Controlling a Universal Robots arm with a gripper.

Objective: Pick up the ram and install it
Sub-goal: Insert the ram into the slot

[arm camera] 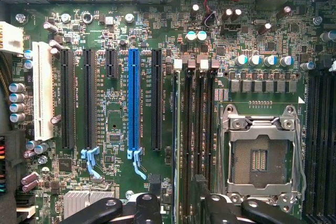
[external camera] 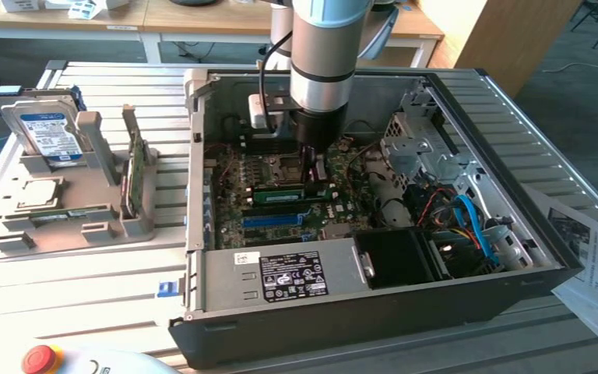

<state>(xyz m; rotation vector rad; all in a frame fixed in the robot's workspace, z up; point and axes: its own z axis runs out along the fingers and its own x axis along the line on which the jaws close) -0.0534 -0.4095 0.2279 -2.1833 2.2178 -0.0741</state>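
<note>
A grey robot arm reaches down into an open desktop computer case [external camera: 382,304] that lies on its side on a slatted metal table [external camera: 60,288]. The gripper [external camera: 314,173] hangs just above the green motherboard [external camera: 242,175]. Its dark fingers [arm camera: 149,203] stand apart and hold nothing.

The ram [external camera: 278,188], a long, thin green stick, sits in one of the black memory slots directly under the gripper. In the wrist view the ram [arm camera: 185,129] runs between the spread fingers. A long black slot and then a blue expansion slot [arm camera: 134,103] lie on one side of the memory slots, and the empty silver CPU socket [arm camera: 260,156] lies on the other.

A labelled power supply [external camera: 278,276] fills the near edge of the case. At the exterior view's left, well apart from the case, a grey holder [external camera: 91,210] carries a silver hard drive with a blue label [external camera: 44,128] and an upright green circuit card [external camera: 133,175]. A red stop button [external camera: 41,358] sits at the near corner.
</note>
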